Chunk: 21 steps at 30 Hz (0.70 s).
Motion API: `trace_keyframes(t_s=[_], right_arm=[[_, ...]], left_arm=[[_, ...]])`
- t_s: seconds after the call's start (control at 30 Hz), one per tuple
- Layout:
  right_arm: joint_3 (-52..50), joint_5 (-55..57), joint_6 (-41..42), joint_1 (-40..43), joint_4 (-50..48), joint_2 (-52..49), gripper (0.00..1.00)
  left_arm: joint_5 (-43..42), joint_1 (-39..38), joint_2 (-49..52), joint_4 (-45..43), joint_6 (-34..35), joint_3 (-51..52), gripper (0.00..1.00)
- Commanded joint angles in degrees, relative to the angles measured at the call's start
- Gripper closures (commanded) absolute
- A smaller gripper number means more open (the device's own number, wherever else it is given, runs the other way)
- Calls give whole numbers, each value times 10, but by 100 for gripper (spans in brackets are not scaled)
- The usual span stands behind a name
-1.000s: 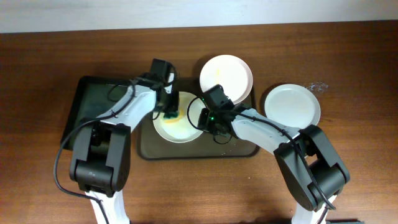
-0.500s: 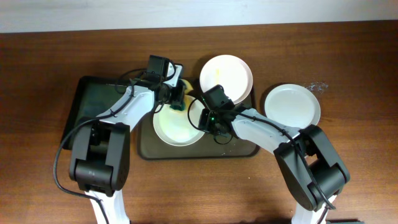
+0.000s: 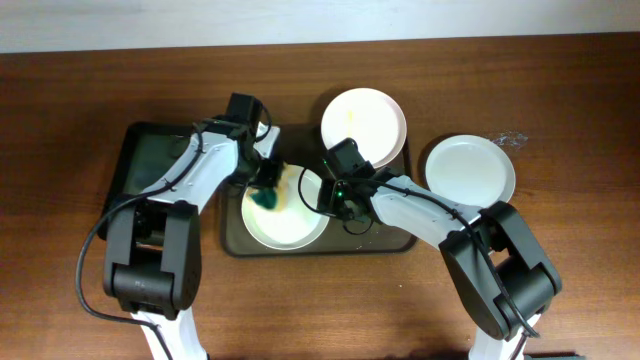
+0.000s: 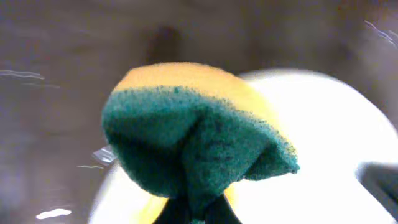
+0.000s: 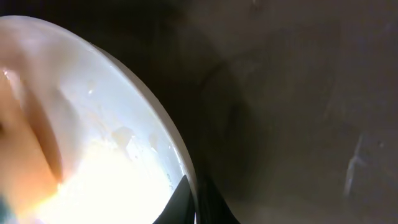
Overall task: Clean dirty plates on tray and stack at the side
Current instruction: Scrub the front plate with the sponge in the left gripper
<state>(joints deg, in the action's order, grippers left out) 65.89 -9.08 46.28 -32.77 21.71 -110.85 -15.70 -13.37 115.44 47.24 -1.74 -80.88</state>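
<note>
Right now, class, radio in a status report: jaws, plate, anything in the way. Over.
Left jaws shut on sponge, over near plate. Right jaws pinch its rim. Second plate on tray, third plate beside tray. Nothing blocking.

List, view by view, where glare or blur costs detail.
Overhead: evenly lit, sharp except for the blurred left gripper and sponge. Left wrist: the green-and-yellow sponge is crisp; the round white plate behind it is blown out and soft. Right wrist: that plate's lower left glares to pure white, and the dark brown rectangular tray beside it is dim and blurred.
</note>
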Motion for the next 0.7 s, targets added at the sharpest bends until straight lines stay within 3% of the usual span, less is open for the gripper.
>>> trace_keyframes(t_s=[0.0,0.17,0.23,0.37,0.5,0.6,0.67], right_arm=[[-5,16,9,2,-1,-8,96],[-5,16,9,2,-1,-8,96],[-5,16,9,2,-1,-8,96],[-5,16,9,2,0,-8,96],[-5,17,9,2,1,-8,96],[-5,19,9,2,1,-8,96],[-5,18,9,2,1,-8,96]], left_arm=[[-221,-15,18,38,-140,19,100],[-212,-15,18,32,-136,19,100],[-136,-15,18,-7,-67,19,100],[109,-15,18,-107,90,19,100],[262,-15,18,-88,168,19,100],[275,-16,19,-39,178,19,100],[212,-16,18,-1,164,19,100]])
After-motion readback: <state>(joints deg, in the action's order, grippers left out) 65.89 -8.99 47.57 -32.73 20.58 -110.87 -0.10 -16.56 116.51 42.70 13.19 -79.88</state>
